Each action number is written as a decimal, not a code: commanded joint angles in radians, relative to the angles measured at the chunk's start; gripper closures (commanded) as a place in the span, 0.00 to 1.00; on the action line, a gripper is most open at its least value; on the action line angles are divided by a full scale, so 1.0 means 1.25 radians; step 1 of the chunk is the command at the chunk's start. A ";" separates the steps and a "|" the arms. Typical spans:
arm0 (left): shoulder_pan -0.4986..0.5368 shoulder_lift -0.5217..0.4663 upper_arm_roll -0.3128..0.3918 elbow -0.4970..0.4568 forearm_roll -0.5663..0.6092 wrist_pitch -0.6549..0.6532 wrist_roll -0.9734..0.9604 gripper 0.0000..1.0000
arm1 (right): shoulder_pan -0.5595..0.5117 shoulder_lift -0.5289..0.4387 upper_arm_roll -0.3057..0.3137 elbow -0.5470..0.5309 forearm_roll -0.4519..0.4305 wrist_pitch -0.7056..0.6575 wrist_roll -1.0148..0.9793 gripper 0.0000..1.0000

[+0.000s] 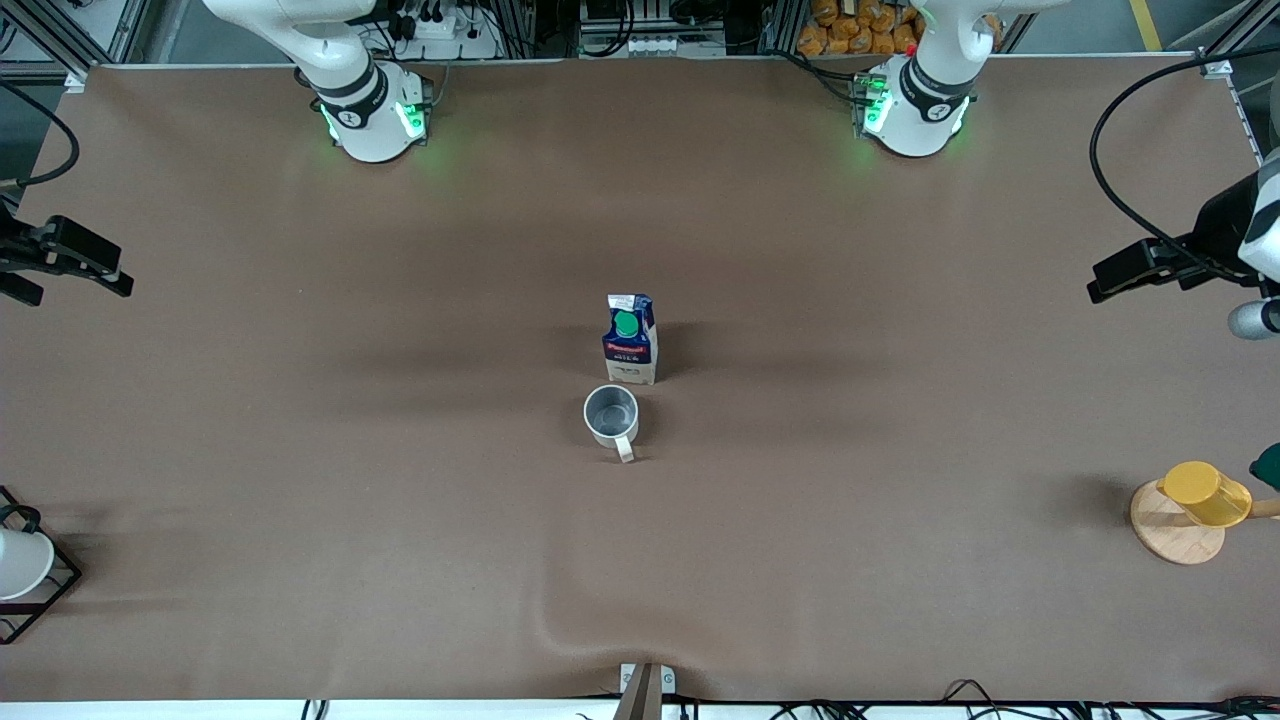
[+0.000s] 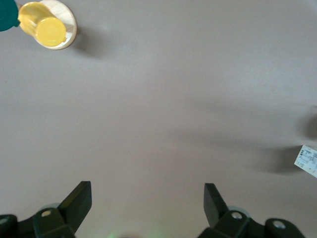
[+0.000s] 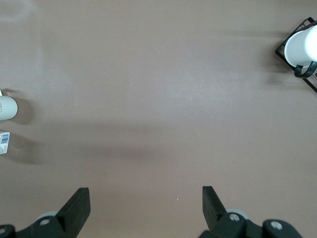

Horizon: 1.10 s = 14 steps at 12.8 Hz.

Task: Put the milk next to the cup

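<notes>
The milk (image 1: 631, 338) stands upright mid-table, a blue and white carton with a green cap. The off-white cup (image 1: 611, 415) stands just nearer the front camera than the milk, close beside it, with its handle toward the camera. My left gripper (image 1: 1120, 275) waits open and empty over the left arm's end of the table. In the left wrist view its jaws (image 2: 147, 198) are wide apart over bare mat, with a corner of the milk (image 2: 307, 159) at the edge. My right gripper (image 1: 80, 285) waits open and empty over the right arm's end. The right wrist view shows it (image 3: 146, 198) over bare mat, with the cup (image 3: 7, 107) and the milk (image 3: 4, 142) at the edge.
A yellow cup (image 1: 1205, 493) on a round wooden base (image 1: 1175, 535) stands at the left arm's end, nearer the camera; it also shows in the left wrist view (image 2: 43, 27). A white cup in a black wire frame (image 1: 22, 565) stands at the right arm's end.
</notes>
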 commanded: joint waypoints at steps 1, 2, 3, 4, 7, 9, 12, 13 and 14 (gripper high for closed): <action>-0.034 -0.086 0.041 -0.100 0.011 0.031 0.021 0.00 | 0.004 -0.018 -0.003 -0.008 -0.021 -0.014 0.012 0.00; -0.035 -0.111 0.041 -0.138 0.011 0.062 0.021 0.00 | 0.002 -0.018 -0.003 -0.010 -0.021 -0.015 0.012 0.00; -0.035 -0.119 0.043 -0.154 0.008 0.067 0.020 0.00 | 0.000 -0.018 -0.005 -0.011 -0.021 -0.015 0.011 0.00; -0.033 -0.119 0.043 -0.158 0.008 0.067 0.023 0.00 | 0.000 -0.019 -0.006 -0.011 -0.021 -0.015 0.010 0.00; -0.037 -0.112 0.038 -0.151 0.022 0.065 0.024 0.00 | -0.013 -0.019 -0.007 -0.018 -0.019 -0.011 0.000 0.00; -0.027 -0.112 0.040 -0.144 0.014 0.065 0.029 0.00 | -0.020 -0.019 -0.007 -0.021 -0.018 -0.012 -0.001 0.00; -0.033 -0.098 0.036 -0.136 0.018 0.065 0.029 0.00 | -0.020 -0.019 -0.007 -0.022 -0.017 -0.015 0.000 0.00; -0.033 -0.098 0.036 -0.135 0.020 0.065 0.030 0.00 | -0.020 -0.019 -0.007 -0.022 -0.017 -0.016 0.000 0.00; -0.027 -0.097 0.036 -0.136 0.020 0.065 0.053 0.00 | -0.022 -0.019 -0.007 -0.022 -0.017 -0.016 0.000 0.00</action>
